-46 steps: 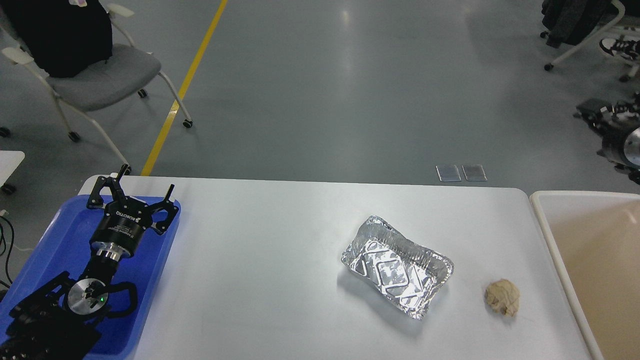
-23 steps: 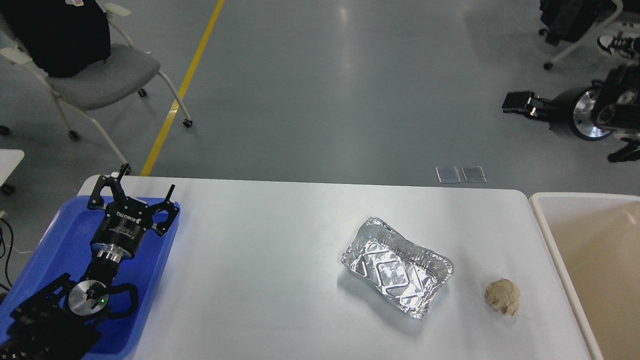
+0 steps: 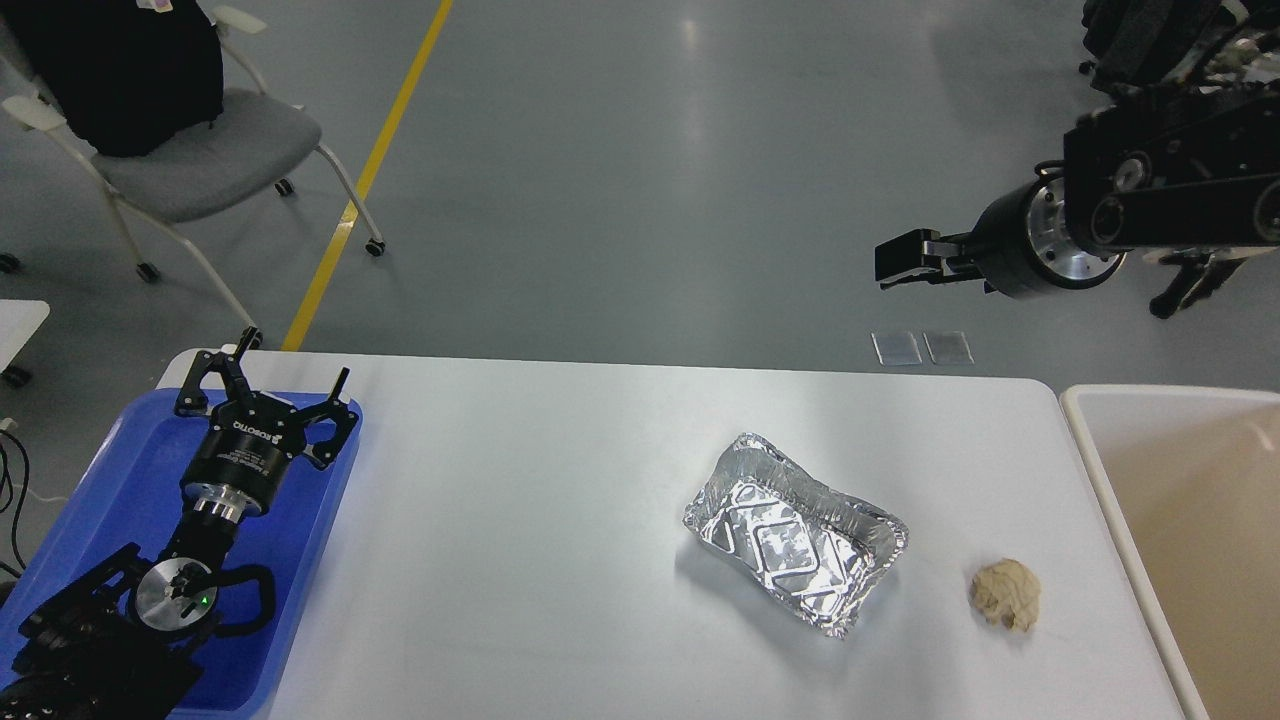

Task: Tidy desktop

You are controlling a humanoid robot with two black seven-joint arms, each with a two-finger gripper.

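A single head view looks forward and steeply down from above the near long edge of the desktop [image 3: 560, 500]. Its far edge runs across the middle of the picture, with both far corners in view; the near edge and near corners fall below the frame. The worktop's left end shows only at its far corner, its right end meets the frame's lower right. Above the far edge the camera takes in a wide stretch of floor [image 3: 650, 180], seen from farther off. No second view shares this scene
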